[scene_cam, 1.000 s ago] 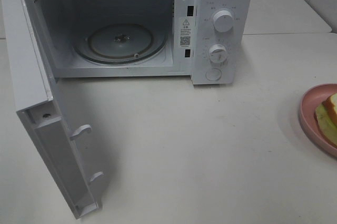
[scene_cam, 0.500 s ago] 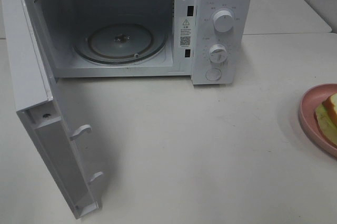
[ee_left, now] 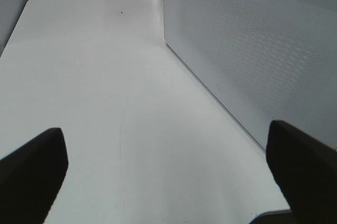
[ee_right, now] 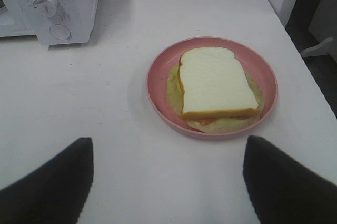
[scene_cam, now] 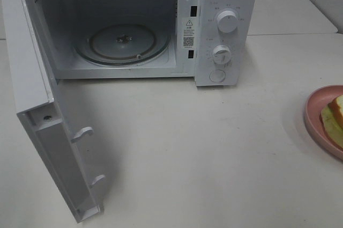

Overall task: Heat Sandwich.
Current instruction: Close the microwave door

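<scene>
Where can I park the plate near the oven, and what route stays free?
Bare tabletop runs from the microwave front out to the pink plate, where the sandwich sits. The turntable inside is empty too. Crowded side: the open door swings out across the left, so come in from the right.

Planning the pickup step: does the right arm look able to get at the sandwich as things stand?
Probably yes. In the right wrist view the right gripper is open and empty, facing the sandwich on the pink plate, with only bare table between them and nothing covering it.
</scene>
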Controlling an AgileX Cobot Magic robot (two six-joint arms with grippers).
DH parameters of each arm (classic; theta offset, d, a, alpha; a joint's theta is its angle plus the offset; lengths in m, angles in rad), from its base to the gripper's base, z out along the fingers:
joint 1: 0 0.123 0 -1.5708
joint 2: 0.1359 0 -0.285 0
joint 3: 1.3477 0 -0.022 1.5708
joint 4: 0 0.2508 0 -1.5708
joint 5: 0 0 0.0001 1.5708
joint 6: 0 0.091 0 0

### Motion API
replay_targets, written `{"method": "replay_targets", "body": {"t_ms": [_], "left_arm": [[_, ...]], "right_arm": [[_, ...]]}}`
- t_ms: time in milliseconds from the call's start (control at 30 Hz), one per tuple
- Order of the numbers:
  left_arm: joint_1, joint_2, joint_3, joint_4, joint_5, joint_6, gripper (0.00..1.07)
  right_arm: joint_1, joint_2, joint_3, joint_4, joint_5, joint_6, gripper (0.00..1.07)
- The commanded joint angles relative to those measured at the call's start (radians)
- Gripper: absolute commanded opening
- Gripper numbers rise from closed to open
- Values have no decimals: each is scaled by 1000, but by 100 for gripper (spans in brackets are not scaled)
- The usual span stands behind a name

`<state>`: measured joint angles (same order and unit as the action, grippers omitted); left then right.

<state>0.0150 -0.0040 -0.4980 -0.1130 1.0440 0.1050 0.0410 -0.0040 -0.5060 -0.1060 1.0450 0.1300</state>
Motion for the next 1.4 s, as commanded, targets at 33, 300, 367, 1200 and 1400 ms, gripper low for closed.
{"method": "replay_targets", "body": {"t_ms": [33, 300, 367, 1200, 1400], "left_arm": [[1, -20, 4, 0, -8, -6, 98], [1, -20, 4, 0, -8, -6, 98], [1, -20, 4, 0, -8, -6, 98], [1, -20, 4, 0, -8, -6, 98], [1, -20, 4, -6, -8, -6, 98]], "right_arm": [[-7, -26, 0, -4, -6, -19, 76], [-7, -26, 0, -4, -6, -19, 75], [-7, -26, 0, -4, -6, -19, 75], [-7, -26, 0, -4, -6, -19, 75], [-7, -26, 0, -4, -6, -19, 75]]}}
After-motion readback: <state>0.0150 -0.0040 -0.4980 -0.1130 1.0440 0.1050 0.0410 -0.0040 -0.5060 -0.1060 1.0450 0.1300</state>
